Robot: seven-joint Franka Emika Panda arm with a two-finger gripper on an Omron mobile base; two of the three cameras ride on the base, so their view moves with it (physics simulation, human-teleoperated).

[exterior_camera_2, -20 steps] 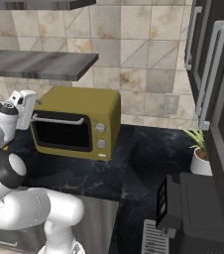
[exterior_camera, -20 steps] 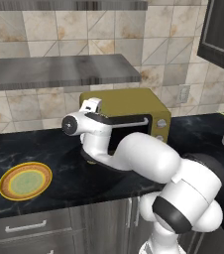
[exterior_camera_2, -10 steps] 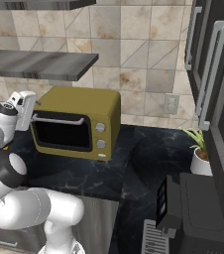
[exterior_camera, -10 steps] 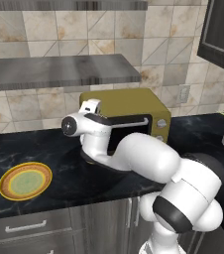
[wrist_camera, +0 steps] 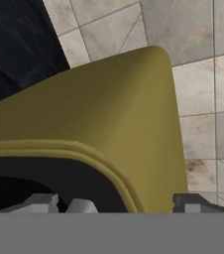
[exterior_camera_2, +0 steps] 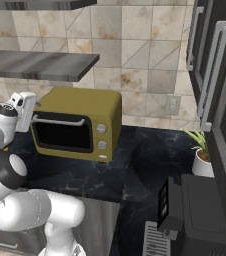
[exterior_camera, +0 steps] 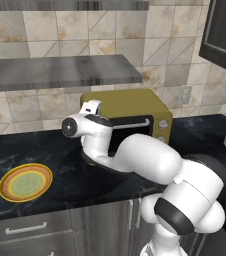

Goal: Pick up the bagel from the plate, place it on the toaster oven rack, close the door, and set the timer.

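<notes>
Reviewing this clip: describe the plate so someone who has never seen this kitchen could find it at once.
Start at the olive-yellow toaster oven standing against the tiled wall on the black marbled counter. Follow the counter away from it, past the robot's arm, toward the front edge above a grey drawer. The plate lies flat there: round, yellow-orange rim, concentric rings, pale green centre, the one bright disc on the dark stone.

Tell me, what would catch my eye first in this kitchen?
Probably the big white robot arm curling up from the front of the dark counter, its hand raised by the left end of an olive-yellow toaster oven whose dark glass door is shut. Next, the bright yellow-rimmed plate with a pale green centre, lying bare on the counter far left of the oven.
</notes>
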